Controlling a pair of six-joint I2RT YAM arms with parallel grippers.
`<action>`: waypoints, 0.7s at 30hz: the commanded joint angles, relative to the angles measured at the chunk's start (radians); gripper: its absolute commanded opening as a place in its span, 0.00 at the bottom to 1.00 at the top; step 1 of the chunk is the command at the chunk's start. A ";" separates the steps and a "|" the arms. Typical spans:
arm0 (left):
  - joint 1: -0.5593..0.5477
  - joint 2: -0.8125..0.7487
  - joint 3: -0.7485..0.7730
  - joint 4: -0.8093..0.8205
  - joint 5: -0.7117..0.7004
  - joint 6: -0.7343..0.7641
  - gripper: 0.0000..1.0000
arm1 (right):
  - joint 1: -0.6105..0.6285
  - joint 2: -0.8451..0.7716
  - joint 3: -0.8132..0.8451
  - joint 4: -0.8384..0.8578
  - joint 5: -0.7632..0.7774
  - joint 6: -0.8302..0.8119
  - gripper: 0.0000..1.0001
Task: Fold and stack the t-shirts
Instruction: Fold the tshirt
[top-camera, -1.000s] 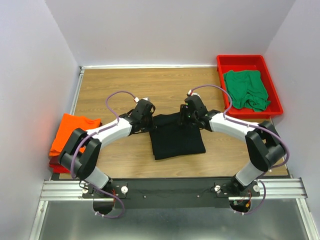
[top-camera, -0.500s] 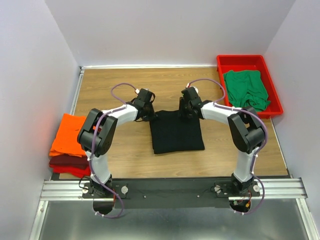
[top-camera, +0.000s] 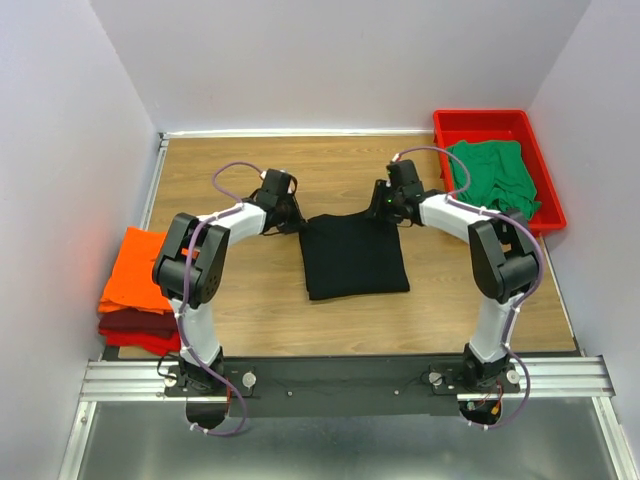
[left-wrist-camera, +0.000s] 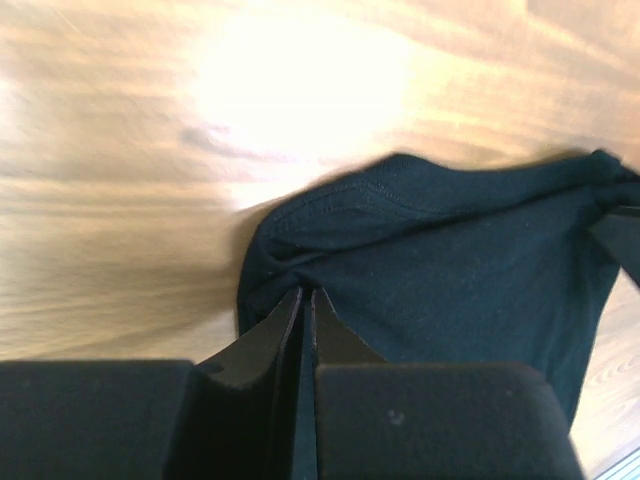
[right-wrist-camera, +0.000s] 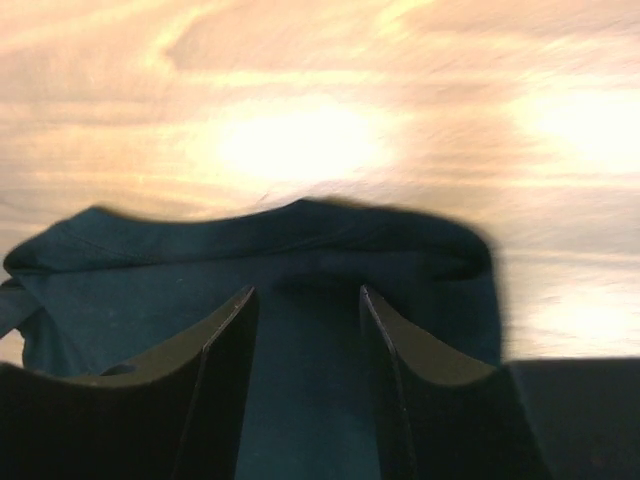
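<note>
Wooden worktop (top-camera: 230, 165) below us: we see the black shirt (top-camera: 352, 258) folded at centre, left end effector (left-wrist-camera: 306, 296) pinched on its far-left corner, right end effector (right-wrist-camera: 305, 292) spread apart over the far-right corner.

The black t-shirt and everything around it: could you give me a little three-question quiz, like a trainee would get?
1. True or false: the green t-shirt lies inside the red tray.
2. Pick one. The left tool is: A) wide open above bare wood; B) pinched shut on the edge of the black t-shirt; C) holding a tray.
3. Fill the gap: the orange t-shirt tops a pile at the ___ edge of the table, as the top view shows it.

Key: 1 true; 2 B; 3 left.
</note>
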 joint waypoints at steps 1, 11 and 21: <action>0.024 -0.009 0.072 -0.023 0.014 0.031 0.14 | -0.071 -0.017 0.023 -0.004 -0.102 0.020 0.53; 0.058 -0.004 0.164 -0.045 0.074 0.071 0.14 | -0.127 0.115 0.083 -0.004 -0.135 0.032 0.51; 0.060 -0.279 -0.044 -0.037 -0.029 0.032 0.44 | -0.139 0.040 0.084 -0.007 -0.115 0.014 0.52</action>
